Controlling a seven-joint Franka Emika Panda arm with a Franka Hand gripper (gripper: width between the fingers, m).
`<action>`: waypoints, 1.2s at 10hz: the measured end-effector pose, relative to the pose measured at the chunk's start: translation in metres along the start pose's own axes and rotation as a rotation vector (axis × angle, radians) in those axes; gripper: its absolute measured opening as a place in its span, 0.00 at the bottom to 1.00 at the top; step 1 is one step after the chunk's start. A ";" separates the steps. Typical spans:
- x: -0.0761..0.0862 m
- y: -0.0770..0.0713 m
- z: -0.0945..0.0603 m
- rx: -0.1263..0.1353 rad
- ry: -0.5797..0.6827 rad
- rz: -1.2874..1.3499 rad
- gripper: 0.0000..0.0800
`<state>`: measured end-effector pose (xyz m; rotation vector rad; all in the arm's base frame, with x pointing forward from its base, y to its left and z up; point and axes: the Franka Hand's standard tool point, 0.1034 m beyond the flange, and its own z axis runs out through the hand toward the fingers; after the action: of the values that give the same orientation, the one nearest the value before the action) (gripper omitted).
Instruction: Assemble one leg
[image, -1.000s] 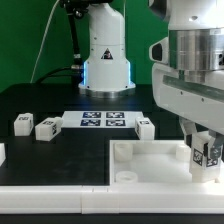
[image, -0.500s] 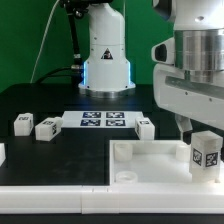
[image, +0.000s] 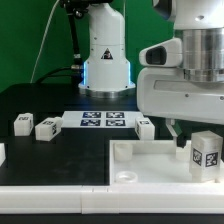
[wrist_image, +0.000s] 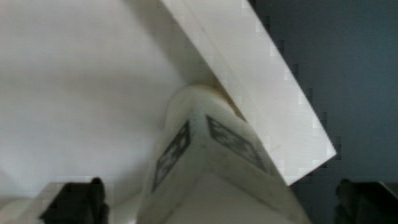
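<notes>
A leg (image: 206, 152), a small white block with a black-and-white tag, stands upright in the corner socket of the large white square piece (image: 150, 160) at the exterior view's right. My gripper (image: 184, 134) hangs just above it, a little toward the exterior view's left, and is open. In the wrist view the leg (wrist_image: 205, 160) lies below and between my gripper's (wrist_image: 221, 205) two dark fingertips (wrist_image: 75, 200), which stand wide apart and do not touch it. The square piece's rim (wrist_image: 249, 70) runs diagonally past the leg.
Three more loose legs lie on the black table: two at the exterior view's left (image: 22, 122) (image: 46, 127) and one by the marker board's end (image: 145, 127). The marker board (image: 103, 121) lies in the middle. The robot base (image: 105, 55) stands behind it.
One second ago my gripper was shut on the leg at the corner socket. It has since let go and turned. The leg stays standing in the socket.
</notes>
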<state>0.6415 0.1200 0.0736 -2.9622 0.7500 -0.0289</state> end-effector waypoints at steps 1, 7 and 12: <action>0.001 -0.002 -0.002 -0.010 0.010 -0.131 0.81; 0.005 -0.001 -0.004 -0.034 0.023 -0.484 0.81; 0.005 -0.001 -0.003 -0.033 0.023 -0.428 0.36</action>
<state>0.6460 0.1183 0.0772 -3.0963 0.1072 -0.0794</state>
